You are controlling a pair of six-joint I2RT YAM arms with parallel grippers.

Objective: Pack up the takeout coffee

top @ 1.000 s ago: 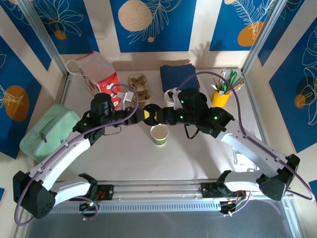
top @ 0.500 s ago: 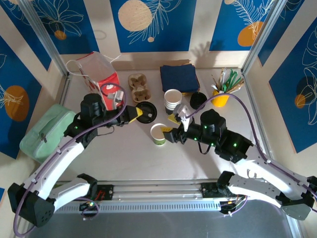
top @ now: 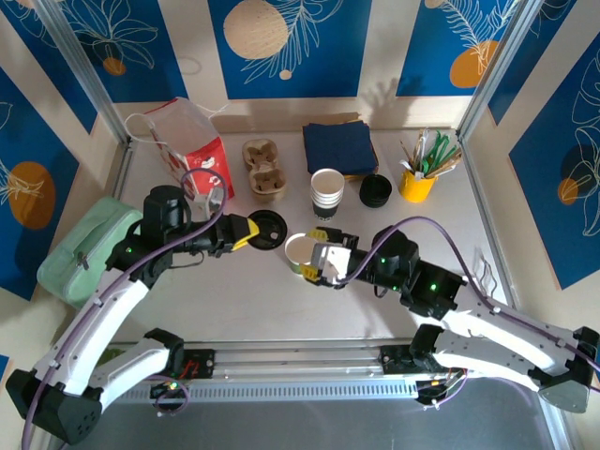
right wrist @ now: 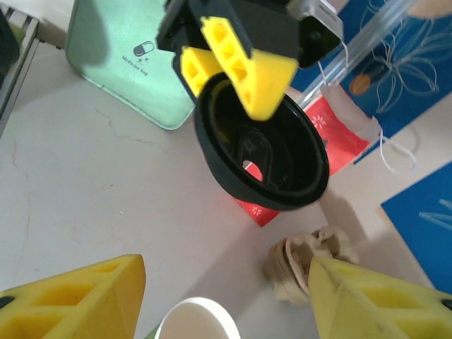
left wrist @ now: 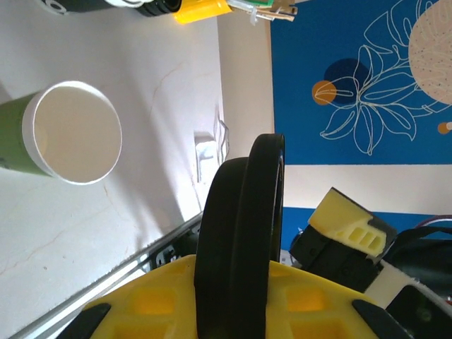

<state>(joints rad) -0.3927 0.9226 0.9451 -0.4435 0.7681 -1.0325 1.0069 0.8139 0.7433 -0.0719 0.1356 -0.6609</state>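
The takeout coffee [top: 300, 251] is a green paper cup with a white rim and white inside, standing upright mid-table. It also lies at the left of the left wrist view as cup [left wrist: 70, 133], and its rim [right wrist: 196, 321] shows at the bottom of the right wrist view. My left gripper [top: 246, 230] is shut on a black lid [top: 268, 228], held above the table just left of the cup. The lid [left wrist: 244, 226] lies roughly flat between the yellow fingers. My right gripper [top: 313, 255] is open, its fingers [right wrist: 70, 296] well above the cup's right side.
At the back stand a stack of paper cups [top: 327, 192], a pile of black lids [top: 375, 190], a yellow cup of stirrers [top: 417, 183], navy napkins [top: 339, 145], a cardboard carrier [top: 264, 167] and a red-and-white bag [top: 192, 141]. A green pouch [top: 94, 246] lies at the left.
My right arm has moved slightly nearer, and its jaws have widened. My left gripper has drawn the lid slightly left and nearer.
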